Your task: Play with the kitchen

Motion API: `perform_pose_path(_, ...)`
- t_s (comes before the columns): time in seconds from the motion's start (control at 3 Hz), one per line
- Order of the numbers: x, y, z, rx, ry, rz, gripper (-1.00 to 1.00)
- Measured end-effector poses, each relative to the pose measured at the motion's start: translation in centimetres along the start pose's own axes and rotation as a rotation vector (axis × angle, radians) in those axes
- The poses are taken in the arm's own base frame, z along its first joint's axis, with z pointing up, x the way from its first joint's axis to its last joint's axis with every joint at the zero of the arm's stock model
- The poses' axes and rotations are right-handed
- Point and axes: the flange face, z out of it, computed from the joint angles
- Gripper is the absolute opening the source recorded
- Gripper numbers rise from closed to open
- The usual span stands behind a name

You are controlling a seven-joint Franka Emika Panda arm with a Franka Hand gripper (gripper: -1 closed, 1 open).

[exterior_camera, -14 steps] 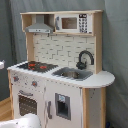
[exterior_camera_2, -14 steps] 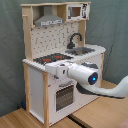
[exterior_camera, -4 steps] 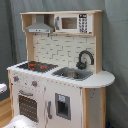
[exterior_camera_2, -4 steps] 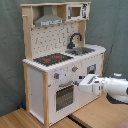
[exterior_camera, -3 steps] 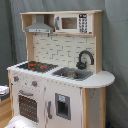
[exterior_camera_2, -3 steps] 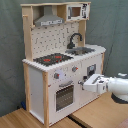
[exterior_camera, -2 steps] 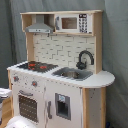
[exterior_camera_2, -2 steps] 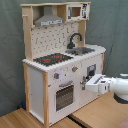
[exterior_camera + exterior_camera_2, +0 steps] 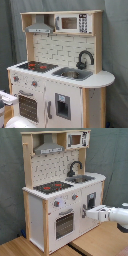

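Observation:
The kitchen [image 9: 65,85] is a white and light-wood toy unit with a black-red stovetop [image 9: 35,65], grey hood [image 9: 40,25], microwave [image 9: 72,22], black faucet [image 9: 85,59] and sink [image 9: 72,74]. Two knobs [image 9: 35,83] sit above the windowed oven door [image 9: 29,106]. In the second exterior view the kitchen [image 9: 47,175] stands left of centre. My white arm reaches in from the second exterior view's right. My gripper [image 9: 86,213] is low at the kitchen's front, by the cabinet door with the dark panel [image 9: 91,202] and right of the oven door [image 9: 64,224].
A grey curtain [image 9: 115,158] hangs behind the kitchen. A light wooden floor [image 9: 100,240] lies in front of it. White parts of the arm [image 9: 7,97] show at the first exterior view's lower left edge.
The arm has dropped from in front of the stovetop to the lower cabinet front. Over the last second the gripper crept slightly closer to the cabinet door.

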Motion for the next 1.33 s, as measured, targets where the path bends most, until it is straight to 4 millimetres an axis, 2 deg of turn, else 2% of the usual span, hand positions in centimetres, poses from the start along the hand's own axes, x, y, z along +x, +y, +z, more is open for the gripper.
perform_pose_path(0.33,-0.4,-1.2,1.0,0.058,-0.063,0.085,1.00)
perform_pose_path(0.67,-0.9,-1.5,1.9,0.087,-0.110,0.176,1.00)
perform_pose_path(1.33,-0.7,-1.2,3.6,0.093,-0.153,0.389,1.00)
